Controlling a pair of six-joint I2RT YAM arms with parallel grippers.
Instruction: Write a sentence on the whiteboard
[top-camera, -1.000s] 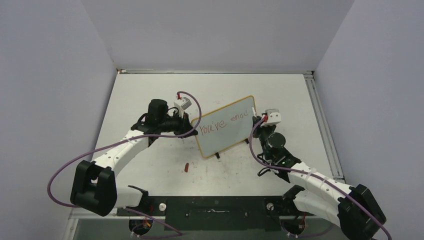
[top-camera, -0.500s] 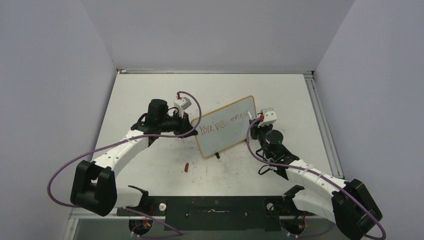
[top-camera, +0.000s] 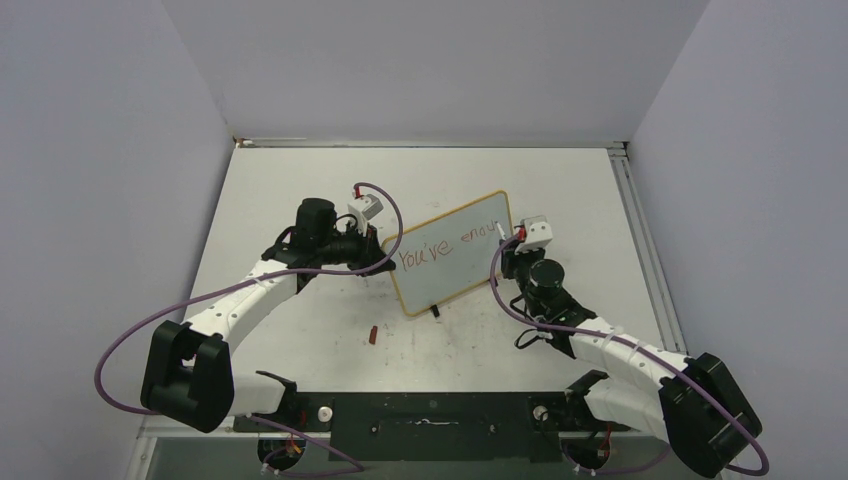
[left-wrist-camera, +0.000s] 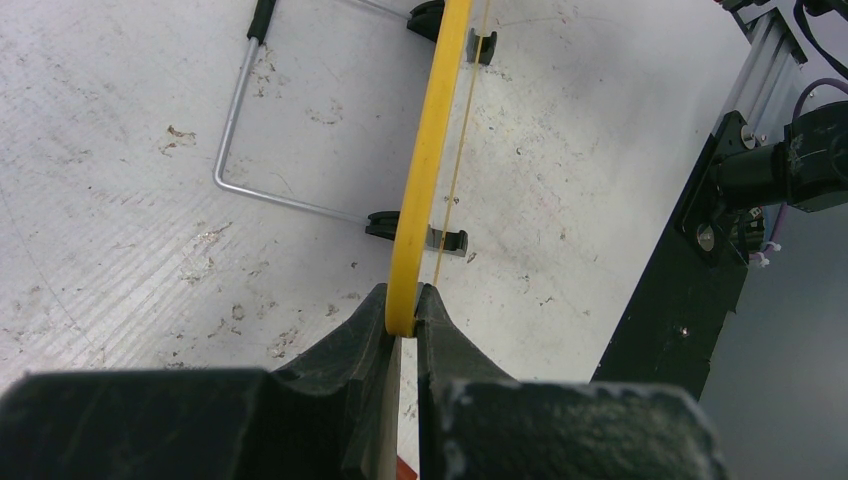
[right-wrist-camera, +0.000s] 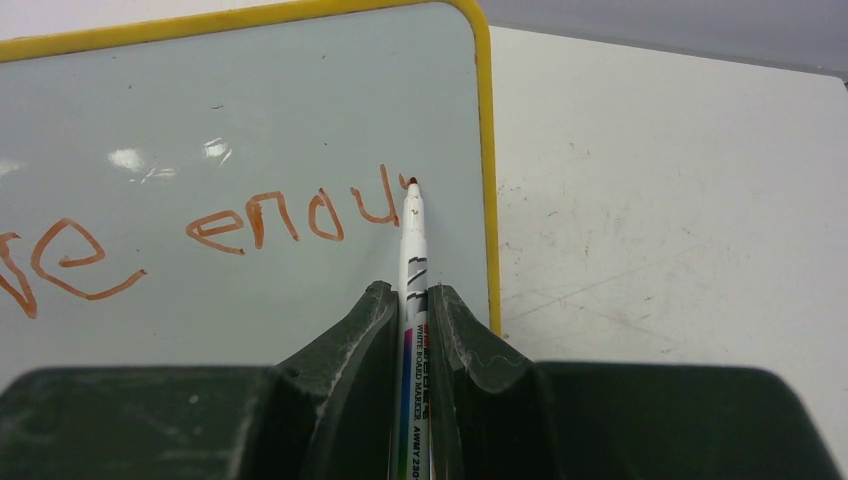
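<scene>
Two end effectors meet at the whiteboard (top-camera: 452, 275), which stands propped mid-surface (top-camera: 300, 190) between the arms. The left end effector (left-wrist-camera: 402, 300) is pressed together on the yellow rim at the whiteboard's left edge, with a wire stand (left-wrist-camera: 240, 150) behind it. The right end effector (right-wrist-camera: 412, 295) pinches a marker (right-wrist-camera: 413, 240), whose red tip touches the glossy face just right of the last letter. The sentence (right-wrist-camera: 215, 230), in red, reads "You've enou". A small red piece (top-camera: 372, 334) lies on the surface near the whiteboard's near-left corner.
</scene>
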